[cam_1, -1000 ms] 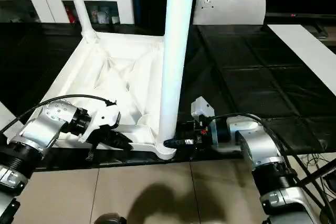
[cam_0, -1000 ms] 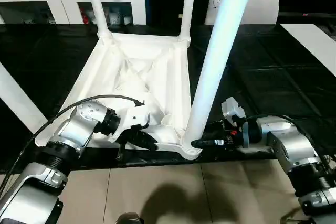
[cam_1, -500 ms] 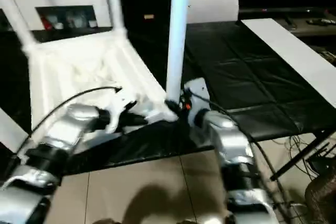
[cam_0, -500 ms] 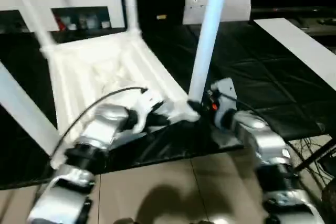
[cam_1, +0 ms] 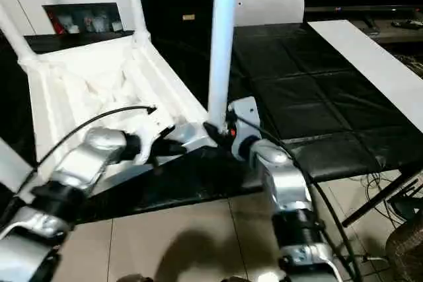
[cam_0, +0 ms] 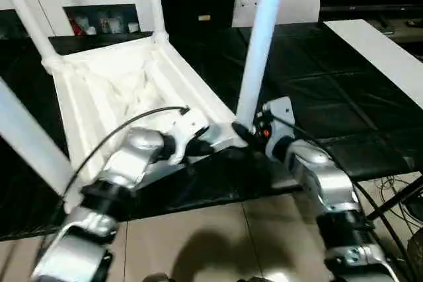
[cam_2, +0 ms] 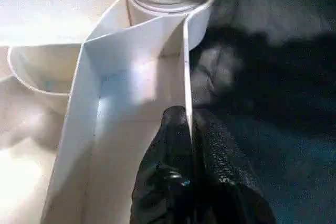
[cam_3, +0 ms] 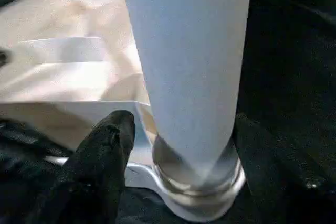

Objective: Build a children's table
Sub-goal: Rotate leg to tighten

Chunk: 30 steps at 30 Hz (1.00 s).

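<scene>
Tabletop (cam_0: pixel 125 90): upside down on the black counter (cam_0: pixel 344 90), ribs up.
Near leg (cam_0: pixel 261 44): upright in the corner socket (cam_3: pixel 199 184), right arm nearer.
Right gripper (cam_3: pixel 178 145): fingers spread either side of the leg's base, not clearly gripping.
Left gripper (cam_2: pixel 191 129): pinched shut on the tabletop's edge wall beside that socket.

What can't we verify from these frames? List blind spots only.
- Leg tops: cut off by the upper edge in both eye views.
- Right gripper: wrist view shows fingers either side of the leg base, but contact cannot be told.
- Leg seating in the socket: the joint's inside is hidden.
- Tabletop near-left corner: partly covered by the left forearm in both eye views.
- Left gripper: shut on the tabletop's rim.
</scene>
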Tool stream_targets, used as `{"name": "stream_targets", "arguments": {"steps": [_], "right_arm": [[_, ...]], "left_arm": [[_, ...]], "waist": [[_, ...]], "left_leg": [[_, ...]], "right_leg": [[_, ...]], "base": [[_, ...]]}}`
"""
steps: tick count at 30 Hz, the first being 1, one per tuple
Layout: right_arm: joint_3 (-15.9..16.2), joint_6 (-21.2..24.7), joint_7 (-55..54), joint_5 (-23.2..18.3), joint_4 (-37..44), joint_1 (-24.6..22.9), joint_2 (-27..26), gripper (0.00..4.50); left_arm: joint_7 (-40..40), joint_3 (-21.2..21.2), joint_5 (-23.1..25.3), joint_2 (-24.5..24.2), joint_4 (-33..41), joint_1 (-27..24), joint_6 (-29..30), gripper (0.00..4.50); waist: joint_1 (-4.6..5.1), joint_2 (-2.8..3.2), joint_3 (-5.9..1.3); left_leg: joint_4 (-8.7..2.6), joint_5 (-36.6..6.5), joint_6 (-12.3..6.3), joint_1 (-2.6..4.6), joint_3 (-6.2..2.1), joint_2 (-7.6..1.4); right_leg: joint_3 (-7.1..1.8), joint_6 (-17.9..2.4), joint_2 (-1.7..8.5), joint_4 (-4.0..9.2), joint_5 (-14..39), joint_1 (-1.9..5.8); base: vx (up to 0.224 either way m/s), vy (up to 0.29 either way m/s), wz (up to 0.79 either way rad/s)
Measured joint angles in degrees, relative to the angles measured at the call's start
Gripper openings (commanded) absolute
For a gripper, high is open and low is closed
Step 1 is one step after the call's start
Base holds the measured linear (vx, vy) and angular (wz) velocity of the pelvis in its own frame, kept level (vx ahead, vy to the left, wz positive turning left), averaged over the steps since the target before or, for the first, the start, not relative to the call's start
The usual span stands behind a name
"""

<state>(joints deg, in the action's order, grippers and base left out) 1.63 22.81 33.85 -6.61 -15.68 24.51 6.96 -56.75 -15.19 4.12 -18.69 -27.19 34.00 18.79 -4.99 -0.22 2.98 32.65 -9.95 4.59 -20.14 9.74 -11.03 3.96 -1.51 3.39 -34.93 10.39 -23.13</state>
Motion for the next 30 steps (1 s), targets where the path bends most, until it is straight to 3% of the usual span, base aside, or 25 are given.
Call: {"name": "stream_targets", "arguments": {"steps": [3,8,15,16,30], "right_arm": [[1.2,-2.3,7.9,-1.5,1.2,0.0,3.8,3.75],[3.8,-4.7,21.3,-2.9,1.9,-0.2,11.3,4.17],[7.5,-6.0,36.1,-6.2,0.9,0.0,17.1,4.17],[8.1,-6.6,37.8,-6.2,0.5,0.1,17.8,3.92],[11.3,-8.1,46.9,-6.9,-3.1,0.9,19.2,2.85]], "left_arm": [[-4.8,-0.6,-0.2,-2.8,-0.2,-0.7,-4.4,0.00],[-14.0,-2.7,-1.1,-7.7,-1.0,-0.9,-11.3,0.00],[-22.7,-4.4,-2.2,-10.2,-2.9,-0.2,-16.3,0.00],[-23.8,-4.6,-2.3,-10.4,-2.9,-0.2,-16.9,0.00],[-29.3,-6.1,-3.1,-10.8,-2.9,-0.1,-19.2,0.00]], "waist": [[-0.28,-0.05,0.03],[-1.75,-0.10,0.05],[-3.18,-0.13,0.05],[-3.35,-0.14,0.04],[-3.75,-0.28,0.05]], "left_leg": [[0.02,0.0,0.00,-0.02,0.00,0.00],[0.06,0.0,-0.07,-0.13,0.01,0.03],[0.16,-0.1,-0.10,-0.16,0.02,0.01],[0.17,-0.1,-0.10,-0.16,0.02,0.01],[0.38,-0.1,-0.11,-0.22,0.02,-0.01]], "right_leg": [[0.00,0.1,0.01,0.00,0.1,0.01],[0.01,-0.1,0.07,0.04,0.0,0.03],[0.03,-0.1,0.08,0.01,0.0,0.02],[0.03,-0.1,0.08,0.00,0.0,0.03],[0.03,-0.1,0.12,-0.07,0.0,0.10]], "base": [[0.000,0.000,0.00],[0.000,0.000,0.00],[0.000,0.000,0.00],[0.000,0.000,0.00],[0.000,0.000,0.00]]}}
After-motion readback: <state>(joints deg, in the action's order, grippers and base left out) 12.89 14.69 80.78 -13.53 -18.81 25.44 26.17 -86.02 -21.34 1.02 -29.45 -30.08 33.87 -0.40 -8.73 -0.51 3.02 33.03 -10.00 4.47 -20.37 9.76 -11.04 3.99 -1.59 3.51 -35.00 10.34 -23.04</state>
